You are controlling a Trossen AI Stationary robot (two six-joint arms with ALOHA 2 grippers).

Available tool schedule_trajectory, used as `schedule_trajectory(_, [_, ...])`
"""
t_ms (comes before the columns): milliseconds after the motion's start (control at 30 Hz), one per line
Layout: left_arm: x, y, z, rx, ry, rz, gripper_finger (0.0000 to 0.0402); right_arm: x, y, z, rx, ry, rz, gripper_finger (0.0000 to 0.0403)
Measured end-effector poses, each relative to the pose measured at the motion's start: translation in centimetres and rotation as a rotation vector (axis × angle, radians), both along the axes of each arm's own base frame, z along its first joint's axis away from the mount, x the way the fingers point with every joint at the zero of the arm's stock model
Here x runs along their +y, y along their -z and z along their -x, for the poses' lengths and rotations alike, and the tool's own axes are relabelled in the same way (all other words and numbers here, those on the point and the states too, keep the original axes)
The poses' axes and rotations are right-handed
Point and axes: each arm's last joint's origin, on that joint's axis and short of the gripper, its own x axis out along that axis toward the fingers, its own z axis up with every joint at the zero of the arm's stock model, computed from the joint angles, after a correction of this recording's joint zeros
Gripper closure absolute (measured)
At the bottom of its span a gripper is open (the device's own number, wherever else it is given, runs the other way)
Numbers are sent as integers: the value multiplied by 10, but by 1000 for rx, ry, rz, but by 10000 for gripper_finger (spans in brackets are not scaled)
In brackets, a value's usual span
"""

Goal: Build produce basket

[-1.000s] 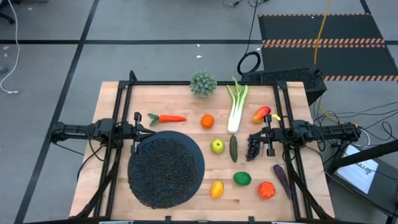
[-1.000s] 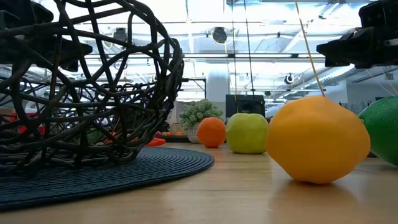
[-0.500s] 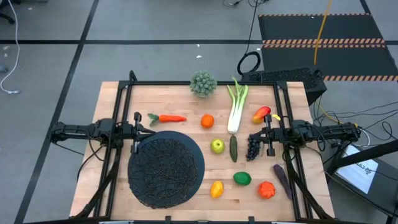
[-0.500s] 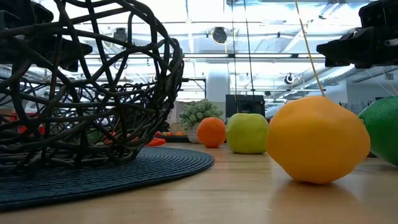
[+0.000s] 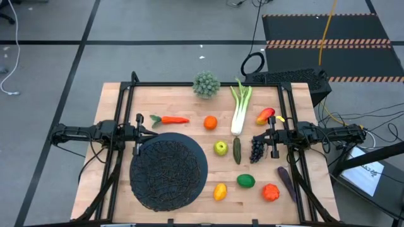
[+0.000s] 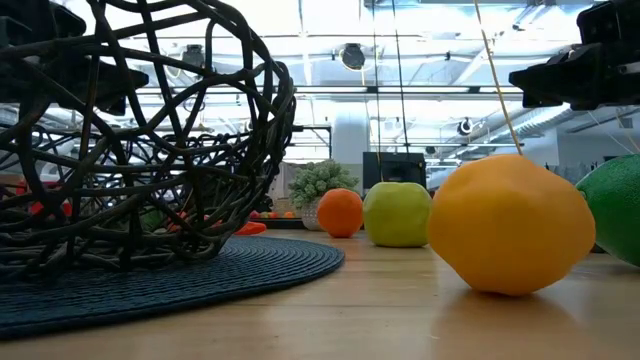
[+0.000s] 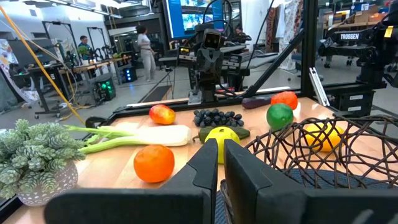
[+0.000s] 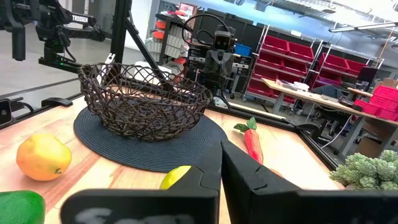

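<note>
Lemon [image 5: 219, 191]: at the table's near edge, just beside the basket mat, well short of both sets of fingers.
Lime [image 5: 245, 181]: beside the lemon, nearer the right gripper.
Tomato [image 5: 271, 192]: past the lime, near side of the right arm, next to a dark purple vegetable [image 5: 286, 182].
Basket [image 5: 168, 170]: black woven bowl on a round dark mat [image 6: 200, 275], just in front of the left fingers and to their near side; nothing shows inside it.
Left gripper [image 5: 138, 133]: hovers at the mat's edge, fingertips nearly together with only a thin slit between them, holding nothing.
Right gripper [image 5: 271, 136]: hovers opposite, pointing toward the left arm, fingers likewise almost closed and empty.
Grapes [image 5: 256, 149]: just ahead of the right fingertips.
Cucumber [image 5: 237, 150]: beyond the grapes from those fingers, lying beside the apple.
Apple [image 5: 220, 148]: between the two grippers, closer to the right one.
Carrot [image 5: 170, 119]: just ahead of the left fingertips, on their far side.
Orange [image 5: 210, 122]: farther along, between carrot and celery.
Mango [image 5: 265, 116]: close to the right fingers, far side.
Celery [image 5: 239, 111]: stalk running toward the table's far edge.
Ball plant [image 5: 206, 84]: spiky, grey-green, at the far edge.
</note>
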Motion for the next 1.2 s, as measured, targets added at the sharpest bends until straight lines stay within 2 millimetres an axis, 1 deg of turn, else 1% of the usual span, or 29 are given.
schedule_trajectory(700, [0,0,0,0,0,-1,371,0,0,0,0,0,0,403])
schedule_trajectory(800, [0,0,0,-1,-17,-34,371,0,0,0,0,0,0,403])
schedule_trajectory(1033, [1,0,0,0,-26,-36,371,0,0,0,0,0,0,403])
schedule_trajectory(1133, [1,-2,0,-22,-29,0,371,0,0,0,0,0,0,403])
schedule_trajectory(1200, [1,-9,0,-91,-28,32,371,0,0,0,0,0,0,403])
